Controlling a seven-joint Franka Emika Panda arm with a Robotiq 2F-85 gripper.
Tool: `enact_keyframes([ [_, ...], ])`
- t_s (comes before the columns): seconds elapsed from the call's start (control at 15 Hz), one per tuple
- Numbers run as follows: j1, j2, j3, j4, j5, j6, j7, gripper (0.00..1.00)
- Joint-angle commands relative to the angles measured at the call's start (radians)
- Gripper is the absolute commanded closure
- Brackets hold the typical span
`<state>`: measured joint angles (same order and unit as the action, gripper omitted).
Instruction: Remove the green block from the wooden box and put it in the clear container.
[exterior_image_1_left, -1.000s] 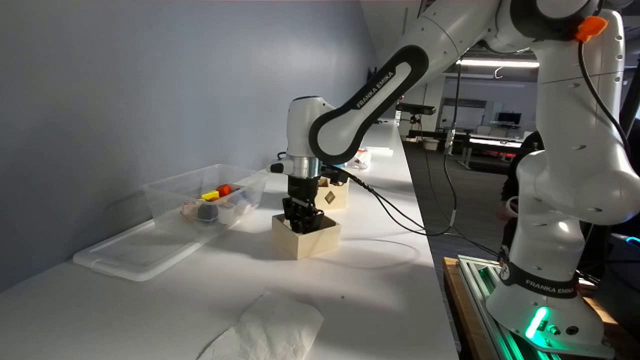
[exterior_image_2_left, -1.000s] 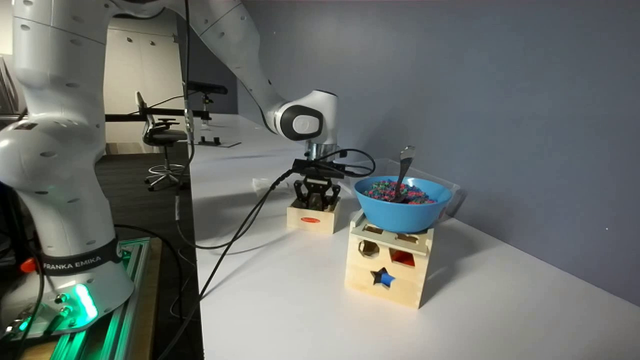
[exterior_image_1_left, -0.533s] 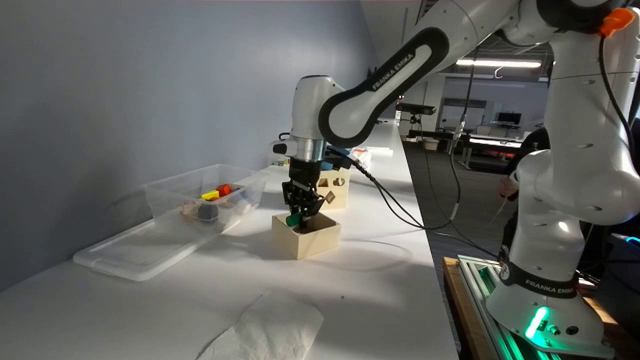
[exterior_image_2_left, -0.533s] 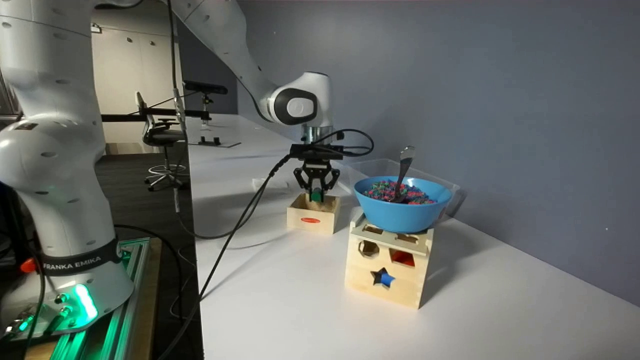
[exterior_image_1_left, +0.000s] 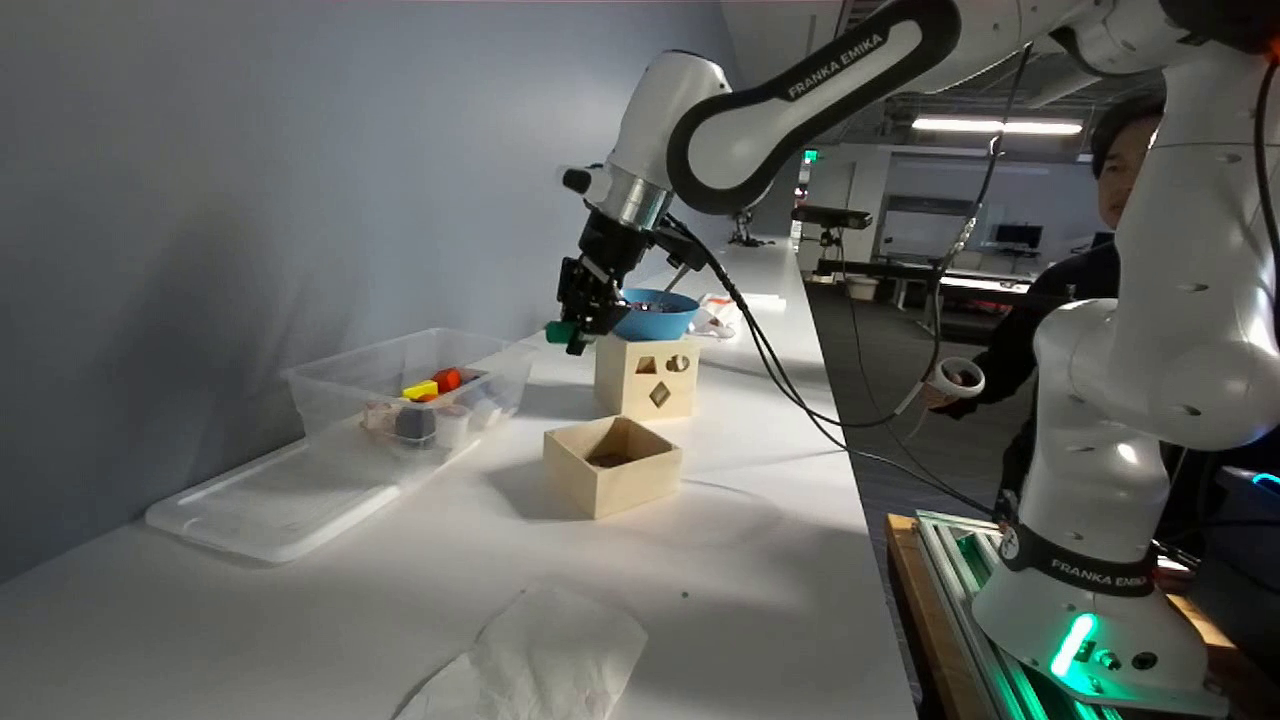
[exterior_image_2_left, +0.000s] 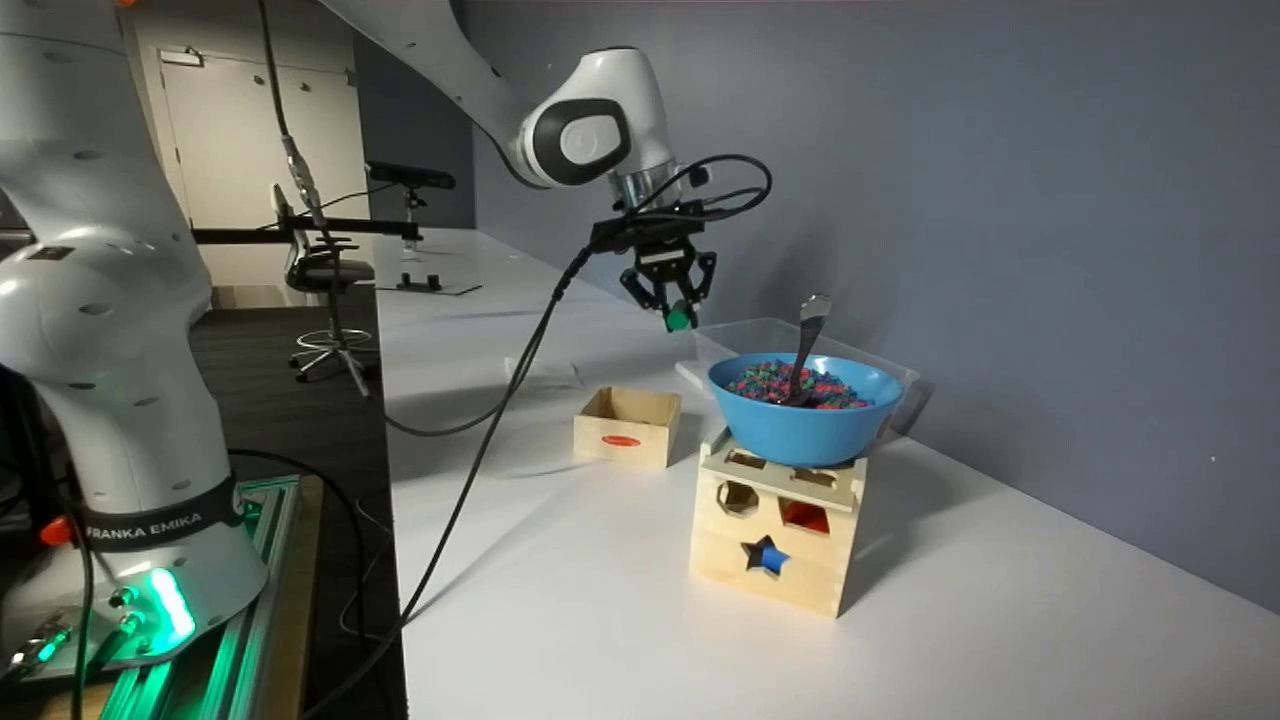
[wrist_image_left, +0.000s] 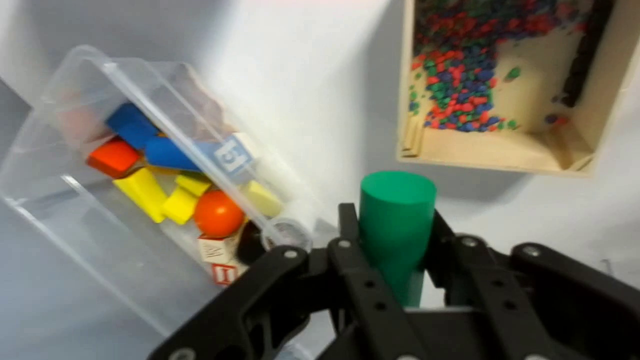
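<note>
Lifted higher, clear of the wooden box (exterior_image_1_left: 630, 485), the green block (wrist_image_left: 397, 227) is clamped between the jaws.

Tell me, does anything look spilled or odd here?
Loose coloured bits lie unevenly inside the wooden box, like those in the blue bowl: perhaps spilled, perhaps deliberate. The bowl also perches on a wooden cube with cutouts, an odd stand.

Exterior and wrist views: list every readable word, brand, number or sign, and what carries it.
"FRANKA EMIKA": the arm's dark stripe.
"FRANKA EMIKA": the base's dark band.
Too small to read: red oval on the wooden box; green background sign; round base emblem.
Too blurred to read: blue-marked block, black-marked block, red-marked block in the clear container.
</note>
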<state>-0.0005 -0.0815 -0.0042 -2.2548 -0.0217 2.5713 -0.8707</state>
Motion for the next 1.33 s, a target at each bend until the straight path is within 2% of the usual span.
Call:
enact_keyframes([
  [0.0, -0.018, 0.082, -0.037, 0.100, -0.006, 0.089, 0.049, 0.92],
  [0.4, -0.036, 0.247, -0.037, 0.302, -0.041, 0.099, 0.020, 0.92],
  [0.87, -0.040, 0.418, -0.012, 0.567, -0.052, -0.047, 0.044, 0.92],
  [0.93, -0.043, 0.434, -0.004, 0.600, -0.041, -0.076, 0.041, 0.83],
  [1.0, -0.043, 0.445, 0.003, 0.622, -0.034, -0.093, 0.041, 0.42],
  [1.07, -0.043, 0.452, 0.008, 0.639, -0.032, -0.105, 0.041, 0.42],
  [1.27, -0.031, 0.430, 0.015, 0.610, -0.047, -0.083, 0.070, 0.21],
])
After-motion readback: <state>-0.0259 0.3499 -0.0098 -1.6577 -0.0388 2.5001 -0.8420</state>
